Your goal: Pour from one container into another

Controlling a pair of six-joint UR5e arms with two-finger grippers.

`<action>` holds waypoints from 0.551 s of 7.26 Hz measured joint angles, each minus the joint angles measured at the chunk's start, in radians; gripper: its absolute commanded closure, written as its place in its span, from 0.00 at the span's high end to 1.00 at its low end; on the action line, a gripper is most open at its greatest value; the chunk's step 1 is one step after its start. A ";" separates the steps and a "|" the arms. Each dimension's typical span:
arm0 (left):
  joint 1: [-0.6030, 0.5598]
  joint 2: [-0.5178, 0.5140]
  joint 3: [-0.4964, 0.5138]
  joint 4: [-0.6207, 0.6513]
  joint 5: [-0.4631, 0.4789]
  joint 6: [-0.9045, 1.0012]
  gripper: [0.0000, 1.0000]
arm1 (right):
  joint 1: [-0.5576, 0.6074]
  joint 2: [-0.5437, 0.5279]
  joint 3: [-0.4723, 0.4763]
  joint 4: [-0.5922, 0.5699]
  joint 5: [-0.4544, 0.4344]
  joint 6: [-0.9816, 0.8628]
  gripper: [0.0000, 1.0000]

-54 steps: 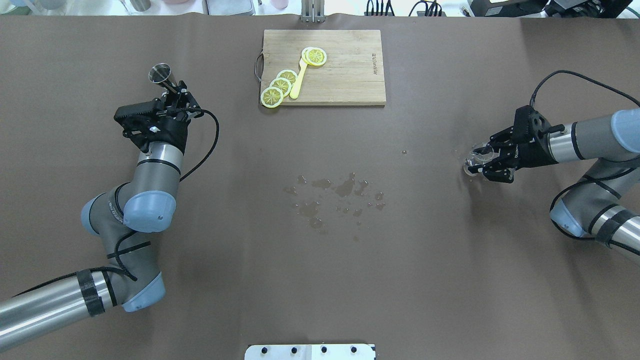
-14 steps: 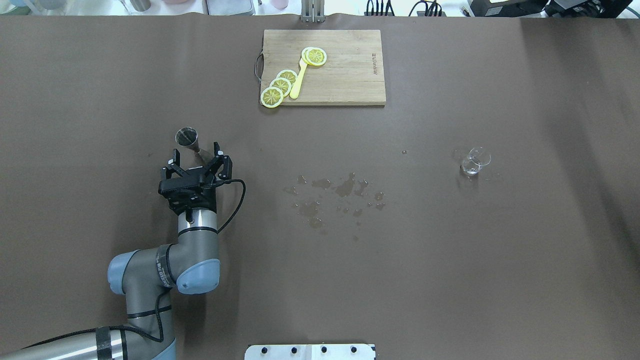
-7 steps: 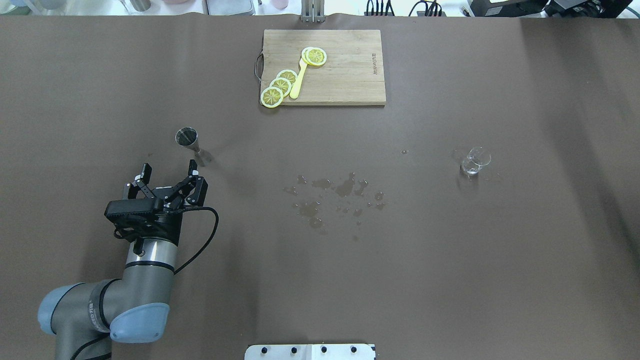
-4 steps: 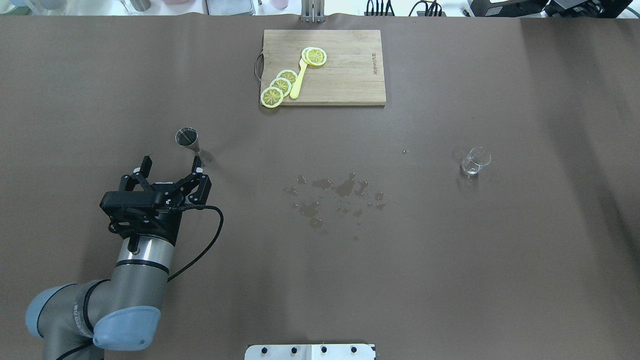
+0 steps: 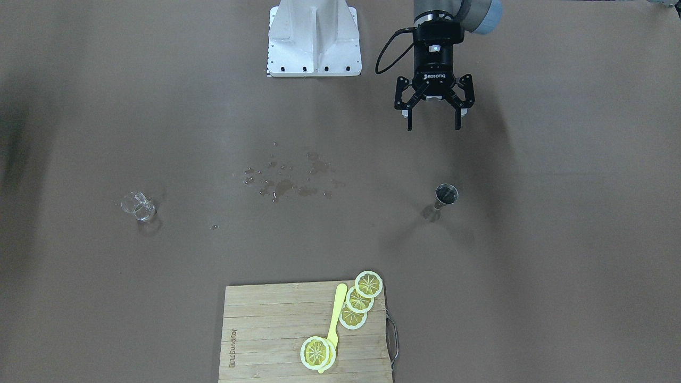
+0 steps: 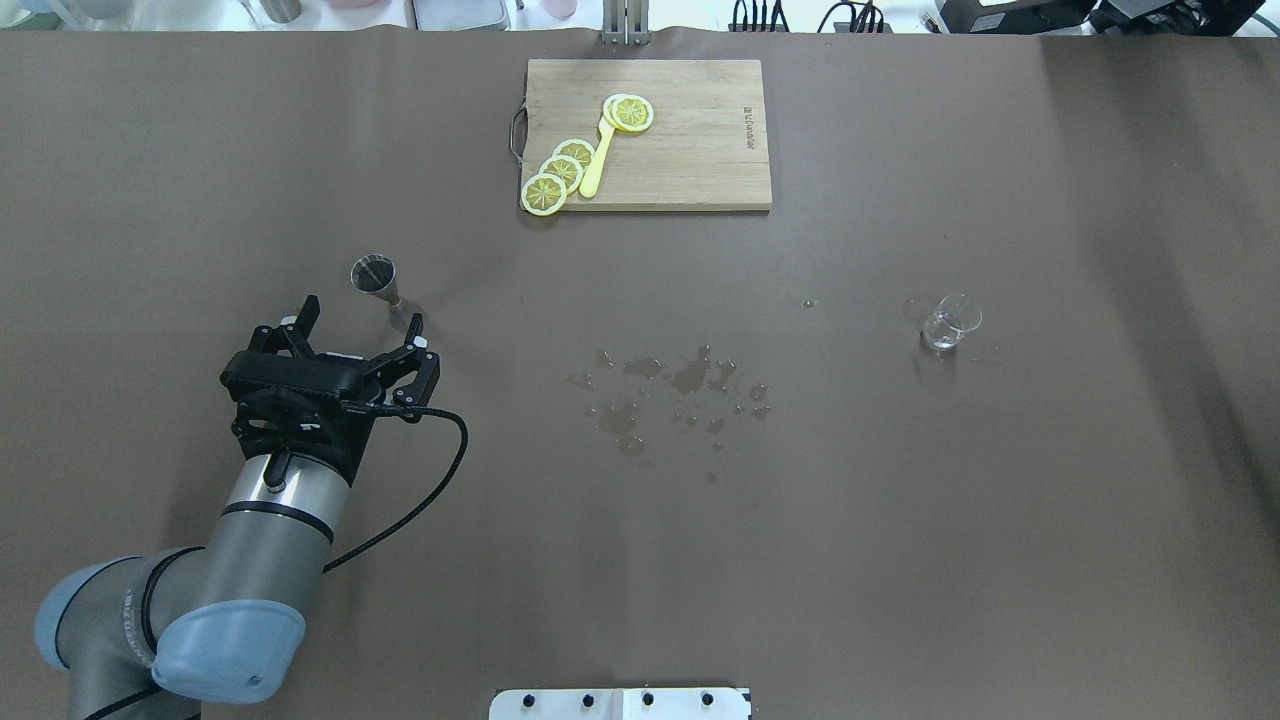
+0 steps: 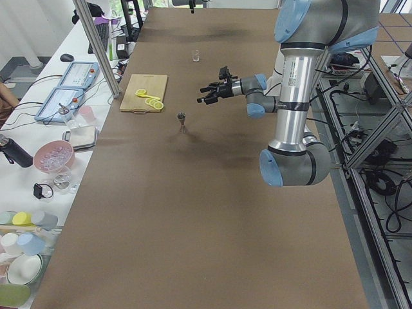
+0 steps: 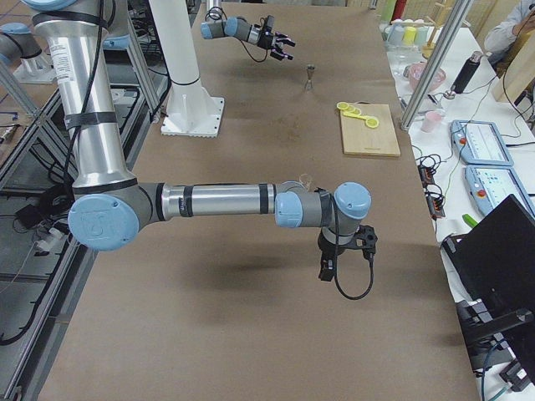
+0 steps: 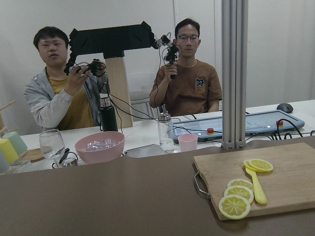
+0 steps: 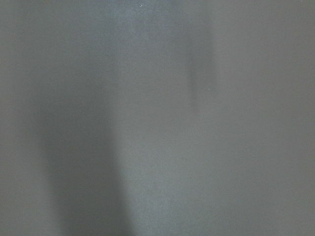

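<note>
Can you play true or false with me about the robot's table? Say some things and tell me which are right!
1. The left gripper is holding the jigger. False: the gripper is open and apart from the jigger, which stands by itself on the table.
2. The glass cup sits on the table with no gripper at it. True.
3. The lemon slices lie on the cutting board. True.
4. The table between the jigger and the glass cup is all dry. False: there are wet spots there.
</note>
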 measured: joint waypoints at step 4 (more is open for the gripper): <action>-0.102 -0.095 -0.013 0.004 -0.203 0.144 0.99 | 0.003 0.000 0.000 0.001 0.000 0.000 1.00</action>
